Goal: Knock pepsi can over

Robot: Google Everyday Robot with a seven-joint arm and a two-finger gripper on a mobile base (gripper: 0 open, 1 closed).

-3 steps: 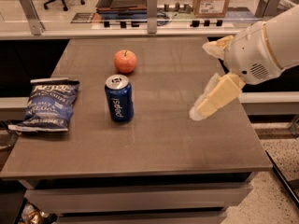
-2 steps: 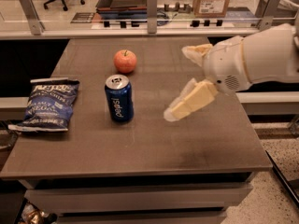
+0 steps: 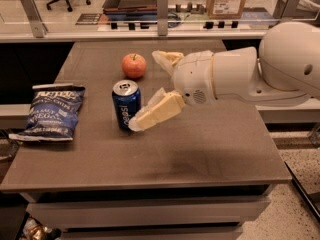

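Moving from the right edge of the tabletop (image 3: 210, 149) toward its left half, my gripper (image 3: 145, 90) has crossed a small part of the surface in the last second and is now right next to the pepsi can (image 3: 126, 104). A second ago it was well apart from the can. The can itself has not moved. It stands upright as before, left of the middle of the tabletop, about halfway between the far edge and the near edge. I judge that the approach is almost finished and the push is only starting, or has not started yet.

My gripper is spread wide and it holds nothing. The lower finger (image 3: 157, 111) points down and to the left, and its tip is at the bottom right side of the can. It seems to touch the can there, but I cannot tell this for certain. The upper finger (image 3: 167, 58) is behind the can, closer to the far edge and near the red apple (image 3: 134, 65), without touching it.

The blue chip bag (image 3: 52, 111) lies at the left edge, apart from the can. A contact so low on the can may slide it and not tip it, I think.
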